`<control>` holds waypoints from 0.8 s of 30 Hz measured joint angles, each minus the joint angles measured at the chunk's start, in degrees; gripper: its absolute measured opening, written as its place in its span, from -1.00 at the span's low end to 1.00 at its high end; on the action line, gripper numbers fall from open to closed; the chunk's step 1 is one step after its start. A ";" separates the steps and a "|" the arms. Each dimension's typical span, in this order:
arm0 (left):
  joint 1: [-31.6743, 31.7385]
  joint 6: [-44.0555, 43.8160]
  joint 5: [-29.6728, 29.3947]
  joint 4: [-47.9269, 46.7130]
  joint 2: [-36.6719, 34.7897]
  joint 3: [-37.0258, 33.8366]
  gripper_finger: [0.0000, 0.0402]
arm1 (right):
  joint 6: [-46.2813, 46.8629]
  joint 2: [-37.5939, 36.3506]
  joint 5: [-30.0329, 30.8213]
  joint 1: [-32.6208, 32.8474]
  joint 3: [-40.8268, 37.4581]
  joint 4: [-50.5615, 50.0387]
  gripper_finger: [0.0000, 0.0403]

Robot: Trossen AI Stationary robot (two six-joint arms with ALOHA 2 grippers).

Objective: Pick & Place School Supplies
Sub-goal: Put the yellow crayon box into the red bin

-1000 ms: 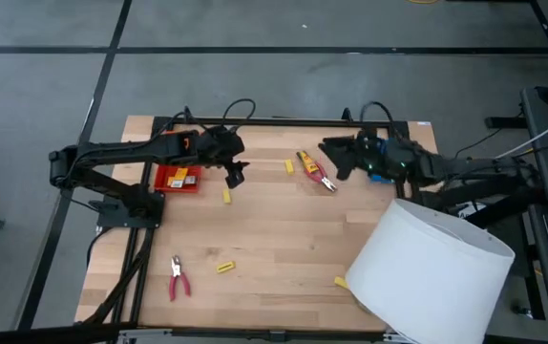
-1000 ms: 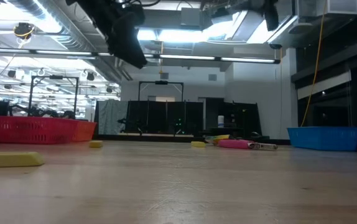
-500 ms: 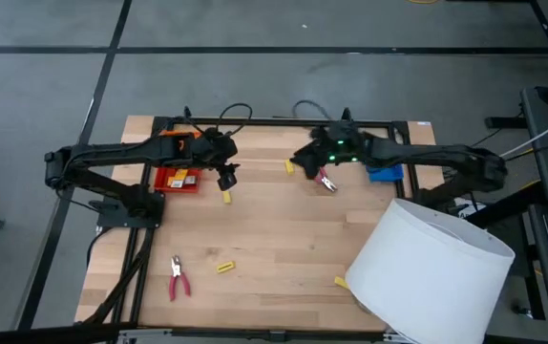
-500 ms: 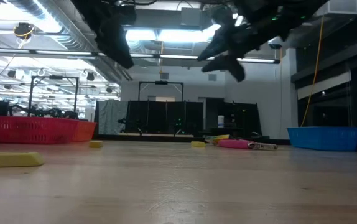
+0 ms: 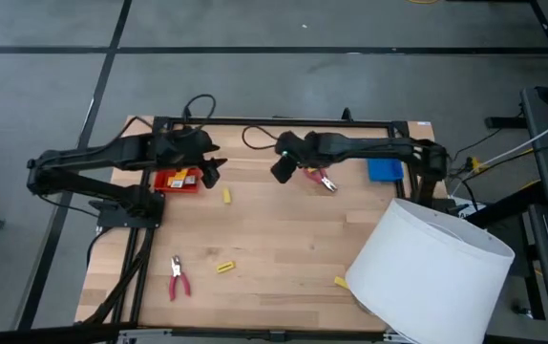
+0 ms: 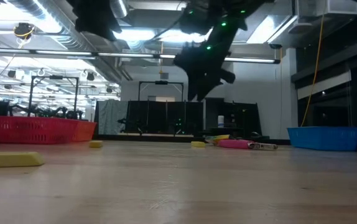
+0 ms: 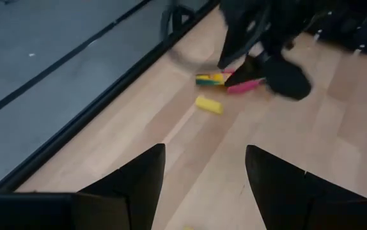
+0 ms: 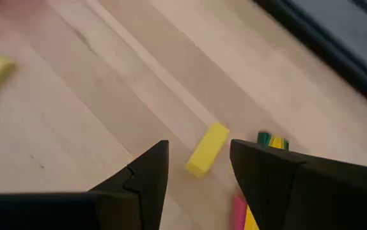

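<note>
The right arm has swung well across the table from beside the blue tray, so the right gripper, jaws spread and empty, hangs well above a yellow block, likely its next pick. The left gripper, jaws spread, has drawn back over the red tray.

Overhead, table-level, two wrist views — shared tabletop
</note>
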 joint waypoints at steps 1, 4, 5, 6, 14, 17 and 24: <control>-0.39 -0.03 -0.43 0.05 -0.17 0.00 0.07 | 0.37 1.60 0.92 0.04 1.68 -2.40 -0.14; -1.25 -0.49 -1.07 0.05 -0.38 0.00 0.07 | 0.32 6.28 2.77 0.14 7.15 -10.31 -0.14; -1.41 -0.59 -1.08 0.14 -0.38 0.00 0.07 | 0.05 7.74 2.98 0.21 9.02 -12.61 -0.14; -1.59 -0.61 -1.12 0.17 -0.38 0.00 0.07 | -0.50 9.20 3.52 0.27 10.73 -15.06 -0.14; -2.84 -1.37 -1.12 0.72 -0.38 0.00 0.07 | -2.04 16.33 4.60 0.46 15.69 -22.06 -0.14; -3.56 -2.14 -1.10 0.74 -0.38 -0.02 0.07 | -1.74 16.87 5.62 0.46 15.69 -23.03 -0.14; -4.02 -3.26 -0.68 1.18 -0.38 -0.02 0.07 | -0.26 17.32 6.83 -0.19 15.73 -23.92 -0.14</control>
